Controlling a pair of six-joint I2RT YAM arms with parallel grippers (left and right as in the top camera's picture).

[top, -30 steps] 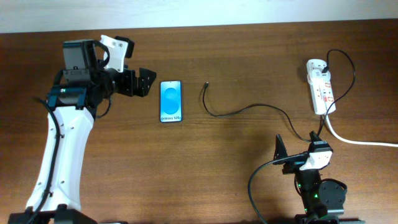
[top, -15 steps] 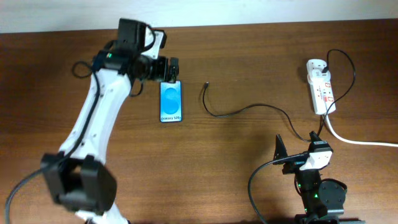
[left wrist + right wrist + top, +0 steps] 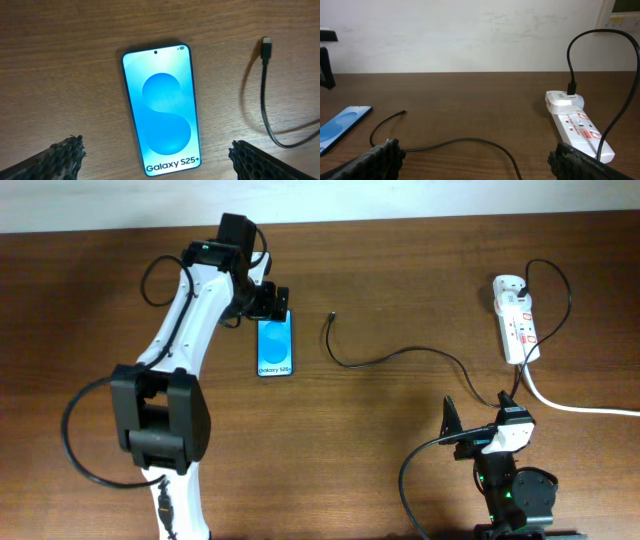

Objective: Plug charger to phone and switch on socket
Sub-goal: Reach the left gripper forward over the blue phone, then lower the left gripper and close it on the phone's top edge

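1. Phone: slim black-edged smartphone with a bright blue screen (image 3: pixel 275 343). It lies flat and face up on the brown wooden table (image 3: pixel 400 260), long axis running from the far edge to the near edge, "Galaxy S25+" text at the near end.
2. Left gripper (image 3: pixel 274 302) hovers over the phone's far end, jaws spread wide and holding nothing. In the wrist view the phone sits between the two fingertips with its long axis across the closing line, so closing would catch the long sides.
3. Charger: thin black cable (image 3: pixel 400 355) ending in a tiny black plug tip (image 3: pixel 267 47). The tip lies just right of the phone's far end, apart from it and pointing to the far edge. The cable curves off to the right.
4. The port is probably at the text end, so the tip needs bringing to the near end. The left arm is much the nearer to the tip.
5. Right gripper (image 3: pixel 476 402) hovers at the near edge, jaws wide apart and empty.
6. Socket: small elongated white power strip with red markings (image 3: pixel 515 320). It lies far right with the cable plugged into its far end. The right arm is nearer to it.
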